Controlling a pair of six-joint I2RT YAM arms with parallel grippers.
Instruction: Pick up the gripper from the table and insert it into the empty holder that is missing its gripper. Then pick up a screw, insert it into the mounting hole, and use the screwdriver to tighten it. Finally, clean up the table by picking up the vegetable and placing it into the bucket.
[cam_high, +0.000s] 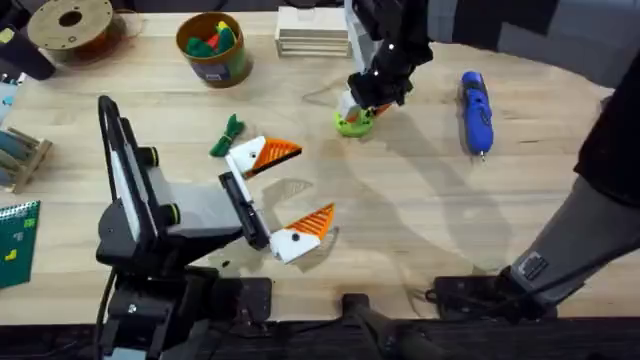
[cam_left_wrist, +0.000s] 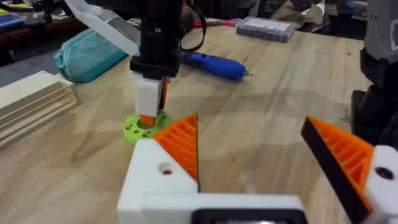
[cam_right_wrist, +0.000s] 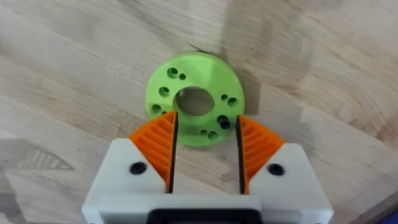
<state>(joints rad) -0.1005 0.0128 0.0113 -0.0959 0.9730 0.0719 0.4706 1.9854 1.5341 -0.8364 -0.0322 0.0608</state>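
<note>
Right gripper (cam_right_wrist: 204, 146): points down over the bright green disc (cam_right_wrist: 194, 99) at 12 o'clock on the worktop (cam_high: 420, 230); jaws a little apart, orange pads straddling the disc's near edge, clamped on nothing.
Left gripper (cam_high: 283, 196): low over the worktop centre, jaws wide apart, empty, both fingers with orange ribbed tips.
Screwdriver (cam_high: 476, 111): blue, lying flat at 2 o'clock, well apart from both grippers.
Vegetable (cam_high: 227, 136): green, on the worktop at 11 o'clock, just beside the left gripper's upper finger.
Bucket (cam_high: 213, 47): yellow-rimmed, far at 11 o'clock, holding green and red pieces.
Filament spool (cam_high: 72, 24): far 10 o'clock corner.
</note>
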